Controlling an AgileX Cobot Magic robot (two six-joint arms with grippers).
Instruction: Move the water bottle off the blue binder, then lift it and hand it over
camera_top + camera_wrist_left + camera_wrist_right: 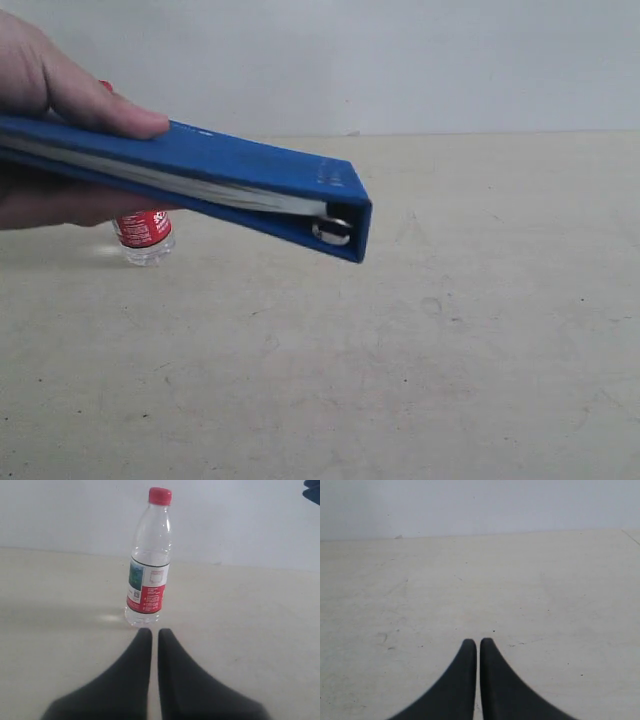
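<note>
Closest in the exterior view is the blue binder (250, 175). It is up in the air, not on the table (450, 350). It runs from the upper left edge of the picture to the middle and tips down a little toward the right. A person's hand (60, 90) holds it at the upper left, with the thumb on top and the rest of the hand under it. White pages show along the binder's side. A shiny metal ring (333, 232) shows at its open end, near the middle of the picture.

Behind the binder, at the left, the water bottle (146, 236) stands on the table. Only its bottom part with the red label shows under the binder, and a tiny bit of red peeks out above the thumb. Farther back is the pale wall (420, 60).

In the left wrist view, the left gripper (154, 633) is closest. Its two black jaws are almost pressed together with only a thin slit between them, and they hold nothing. Just past the tips the bottle stands up straight on the table, not touching them. Its red cap (160, 495) is on. A bit of blue shows in one far corner.

In the right wrist view, the right gripper (478, 642) also has its jaws pulled together and holds nothing. Past it there is only the table, then the wall.
</note>
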